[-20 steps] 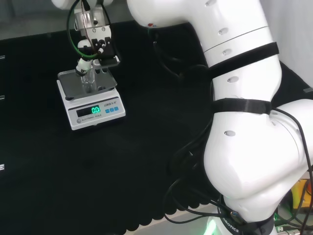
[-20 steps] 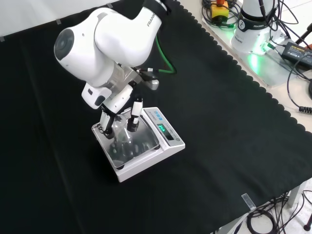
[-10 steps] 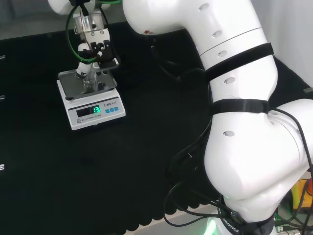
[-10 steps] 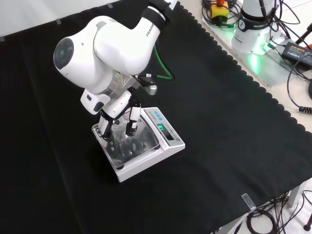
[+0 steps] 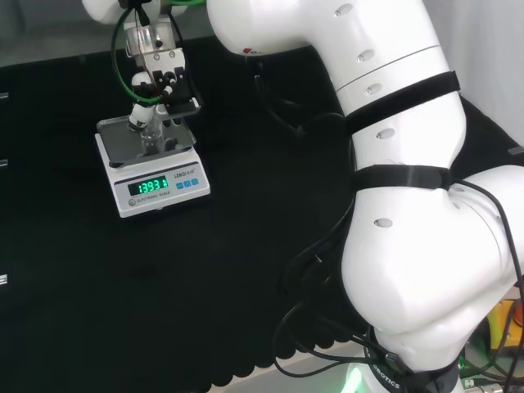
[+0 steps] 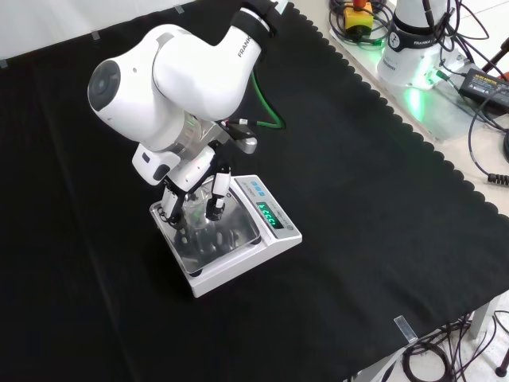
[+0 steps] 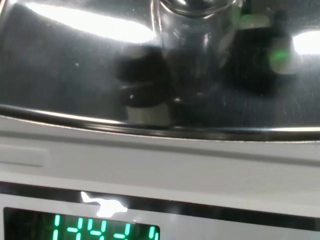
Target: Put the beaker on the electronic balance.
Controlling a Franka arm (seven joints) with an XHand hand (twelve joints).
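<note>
A small clear glass beaker (image 5: 149,136) stands upright on the steel pan of the white electronic balance (image 5: 120,144), near the cloth's far left in the head view. The black and white hand (image 5: 158,80) reaches down over it, its fingers curled round the beaker's sides. In the front view the hand (image 6: 189,177) comes down from the arm, fingers on either side of the beaker (image 6: 197,215) above the balance (image 6: 238,243). The wrist view shows the beaker's base (image 7: 192,50) resting on the pan, above the balance's white front (image 7: 160,160) and lit green digits.
In the front view, cables, a power brick (image 6: 487,79) and the arm's base with a green light (image 6: 413,56) lie past the cloth's scalloped edge at the upper right. Big white arm links (image 5: 393,205) stand at the head view's right.
The hand has lowered the beaker onto the pan. The balance's green digits have changed from a short reading to a longer one.
</note>
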